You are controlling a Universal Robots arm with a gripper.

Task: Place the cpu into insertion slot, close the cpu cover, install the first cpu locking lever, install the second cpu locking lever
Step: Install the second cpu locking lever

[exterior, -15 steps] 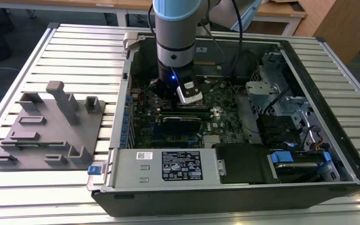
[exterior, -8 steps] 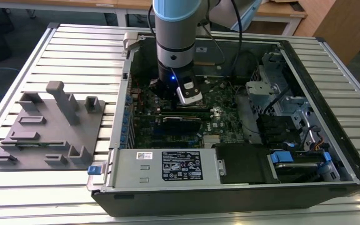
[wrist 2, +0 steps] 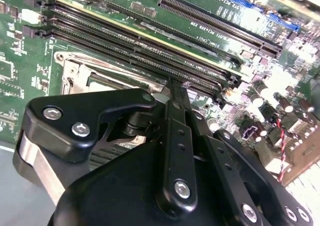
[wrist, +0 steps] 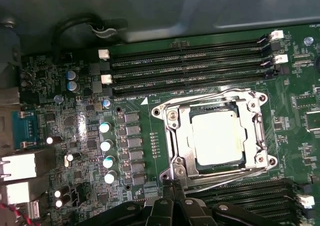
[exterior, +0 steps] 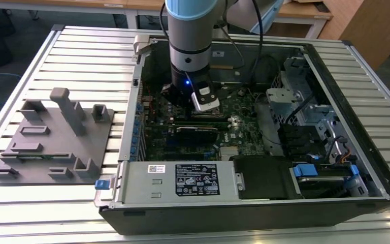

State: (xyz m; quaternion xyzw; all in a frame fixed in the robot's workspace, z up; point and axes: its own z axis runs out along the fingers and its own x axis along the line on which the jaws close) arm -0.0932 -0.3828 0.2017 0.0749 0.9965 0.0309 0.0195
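fingers were shut on nothing, gripper (exterior: pixel 205 103) sat low over the insertion slot (wrist: pixel 172 153), cpu (wrist: pixel 218 138) seated, cpu cover (wrist: pixel 257 108) down

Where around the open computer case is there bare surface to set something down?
Bare slats of the table lie beyond the grey fixture block and along the near edge below it. Inside the computer case it is crowded: the gripper hangs over the cpu.
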